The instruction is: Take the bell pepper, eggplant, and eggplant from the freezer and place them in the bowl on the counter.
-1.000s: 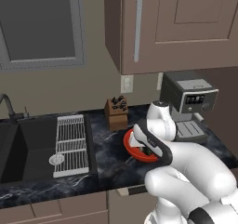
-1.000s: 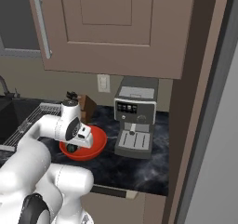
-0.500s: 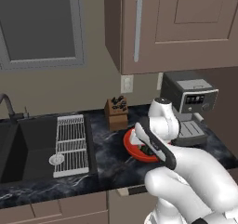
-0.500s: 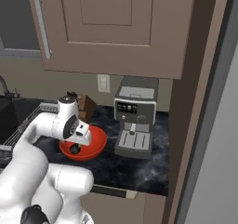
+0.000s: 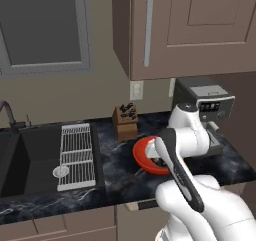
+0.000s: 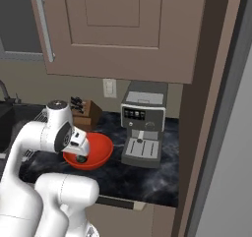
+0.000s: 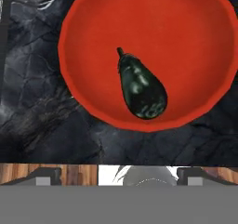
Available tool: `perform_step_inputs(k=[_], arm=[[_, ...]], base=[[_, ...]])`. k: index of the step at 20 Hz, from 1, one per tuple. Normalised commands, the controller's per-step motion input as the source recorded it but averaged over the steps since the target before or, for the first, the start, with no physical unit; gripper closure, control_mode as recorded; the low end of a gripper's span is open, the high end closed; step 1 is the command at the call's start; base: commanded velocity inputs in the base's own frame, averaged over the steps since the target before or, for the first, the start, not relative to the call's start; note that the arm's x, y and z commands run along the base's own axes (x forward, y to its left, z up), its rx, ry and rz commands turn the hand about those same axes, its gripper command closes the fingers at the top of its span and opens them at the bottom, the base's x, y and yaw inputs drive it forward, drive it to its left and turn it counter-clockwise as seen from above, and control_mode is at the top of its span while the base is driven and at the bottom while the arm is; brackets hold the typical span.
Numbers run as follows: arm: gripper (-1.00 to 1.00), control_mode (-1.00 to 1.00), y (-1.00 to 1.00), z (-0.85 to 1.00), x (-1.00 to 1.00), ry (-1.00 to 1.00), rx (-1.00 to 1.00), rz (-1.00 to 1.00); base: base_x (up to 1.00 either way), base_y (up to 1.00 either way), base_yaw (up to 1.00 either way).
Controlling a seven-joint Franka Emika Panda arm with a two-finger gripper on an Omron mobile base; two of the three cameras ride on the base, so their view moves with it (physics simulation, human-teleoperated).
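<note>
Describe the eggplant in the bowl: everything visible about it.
The eggplant is dark, almost black with a green tinge, and glossy, with pale highlights on its skin. It is pear-shaped: a thin stem end widens into a rounded bulb. It lies on its side inside the red-orange bowl, toward the near side, resting on the bowl alone. Nothing else lies in the bowl with it, and nothing grips it.

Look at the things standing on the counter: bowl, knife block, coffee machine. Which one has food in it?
The red bowl: a dark eggplant lies inside it. The knife block holds knives, and the coffee machine holds nothing visible.
</note>
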Motion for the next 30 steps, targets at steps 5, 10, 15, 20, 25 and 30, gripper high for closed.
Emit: perform_step_inputs(k=[5, 10, 15, 20, 25, 30], arm=[[-1.00, -1.00, -0.07, 0.55, -0.78, 0.00, -0.02, 0.00], [-1.00, -1.00, 0.00, 0.72, -0.76, 0.00, -0.08, 0.00], [-1.00, -1.00, -0.05, 0.74, -0.72, 0.00, -0.05, 0.00], [-1.00, -1.00, -0.03, 0.74, -0.48, 0.00, -0.02, 0.00], [-1.00, -1.00, -0.02, 0.27, -0.03, -0.03, 0.00, 0.00], [-1.00, -1.00, -0.09, 0.03, -0.11, -0.18, 0.00, 0.00]], base=[[0.00, 0.00, 0.00], [0.00, 0.00, 0.00], [0.00, 0.00, 0.00], [0.00, 0.00, 0.00], [0.00, 0.00, 0.00], [0.00, 0.00, 0.00]])
